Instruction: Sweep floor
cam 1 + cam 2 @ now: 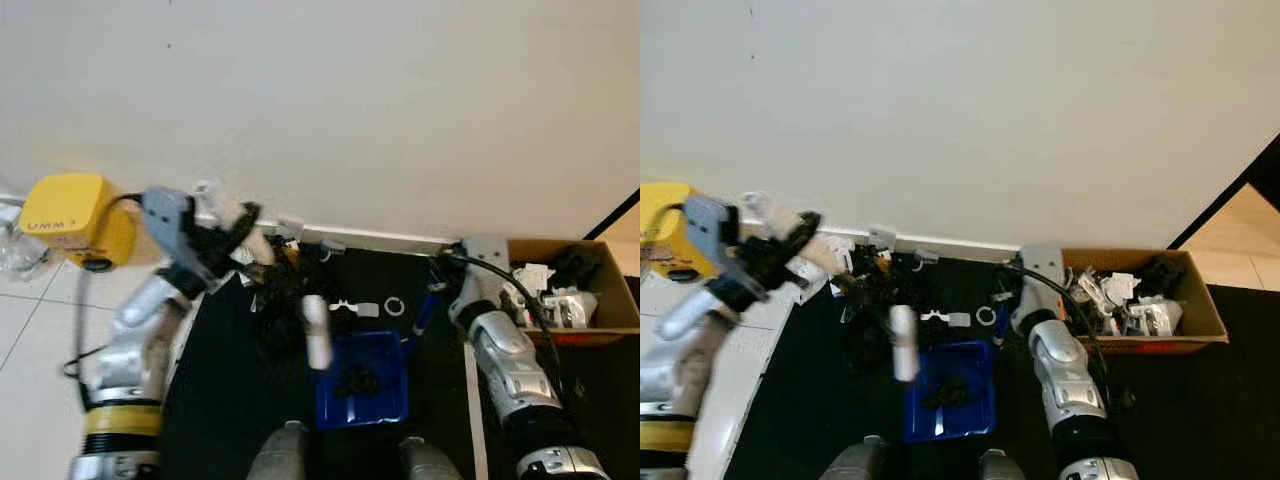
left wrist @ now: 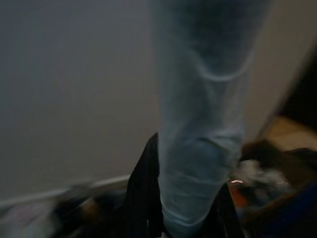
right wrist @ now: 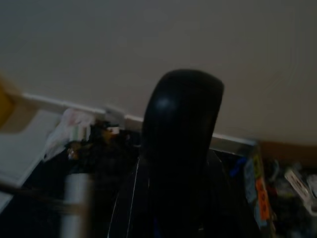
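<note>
Nearest the robot, a blue dustpan (image 1: 362, 380) lies on the black mat (image 1: 230, 400), dark debris inside it. A pale brush handle (image 1: 316, 333) sits at its near-left corner, well away from the left gripper (image 2: 183, 218). The right gripper (image 3: 181, 148) holds a blue-handled tool. Beyond the dustpan, scattered litter (image 1: 280, 270) meets the white wall (image 1: 350, 110); a cardboard box (image 1: 585, 300) sits right, a yellow box (image 1: 75, 220) left.

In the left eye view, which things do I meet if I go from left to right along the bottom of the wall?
Yellow box → left gripper → white ring → right arm → cardboard box.
</note>
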Robot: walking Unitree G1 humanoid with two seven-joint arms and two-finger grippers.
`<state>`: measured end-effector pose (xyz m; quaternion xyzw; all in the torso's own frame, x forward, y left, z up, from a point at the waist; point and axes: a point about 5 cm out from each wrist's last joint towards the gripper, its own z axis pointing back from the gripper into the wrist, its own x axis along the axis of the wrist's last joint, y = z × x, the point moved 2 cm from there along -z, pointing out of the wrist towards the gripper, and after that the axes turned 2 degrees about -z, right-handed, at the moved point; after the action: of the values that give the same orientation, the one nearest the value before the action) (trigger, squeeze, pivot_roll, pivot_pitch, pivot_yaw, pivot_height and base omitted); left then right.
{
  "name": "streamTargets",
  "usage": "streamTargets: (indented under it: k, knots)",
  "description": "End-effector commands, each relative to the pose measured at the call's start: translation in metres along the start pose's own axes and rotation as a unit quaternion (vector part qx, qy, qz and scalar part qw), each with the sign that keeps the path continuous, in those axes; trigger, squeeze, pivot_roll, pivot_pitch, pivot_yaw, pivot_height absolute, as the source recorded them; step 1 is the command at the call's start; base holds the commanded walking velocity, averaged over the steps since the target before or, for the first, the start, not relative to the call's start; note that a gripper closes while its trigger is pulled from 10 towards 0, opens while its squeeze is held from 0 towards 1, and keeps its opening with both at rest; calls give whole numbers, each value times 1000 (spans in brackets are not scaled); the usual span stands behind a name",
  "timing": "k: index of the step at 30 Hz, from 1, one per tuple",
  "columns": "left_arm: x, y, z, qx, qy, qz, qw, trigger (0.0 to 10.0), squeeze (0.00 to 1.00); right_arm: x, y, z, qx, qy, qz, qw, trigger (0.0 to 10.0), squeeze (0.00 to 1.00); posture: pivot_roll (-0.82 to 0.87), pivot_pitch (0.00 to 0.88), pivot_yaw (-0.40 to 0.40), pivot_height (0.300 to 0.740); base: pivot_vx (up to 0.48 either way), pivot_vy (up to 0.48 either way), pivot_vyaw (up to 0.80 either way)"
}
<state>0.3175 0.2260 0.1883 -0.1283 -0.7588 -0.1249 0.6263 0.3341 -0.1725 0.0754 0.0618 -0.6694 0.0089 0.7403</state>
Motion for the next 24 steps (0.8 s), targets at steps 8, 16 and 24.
streamTargets:
  k: [8,16,24]
  knots:
    - [40,43,0,110,27,-7,993,10000,0,14,-5,9,-21,-62,-62,996,10000,0,187,152,56,740,0,0,0]
    - [-24,2,5,133,164,49,976,10000,0,67,5,9,9,-158,-105,982,10000,0,168,132,64,740,0,0,0]
    - [-37,-21,-8,143,141,179,963,10000,0,99,-1,10,3,-206,-97,974,10000,0,142,123,52,740,0,0,0]
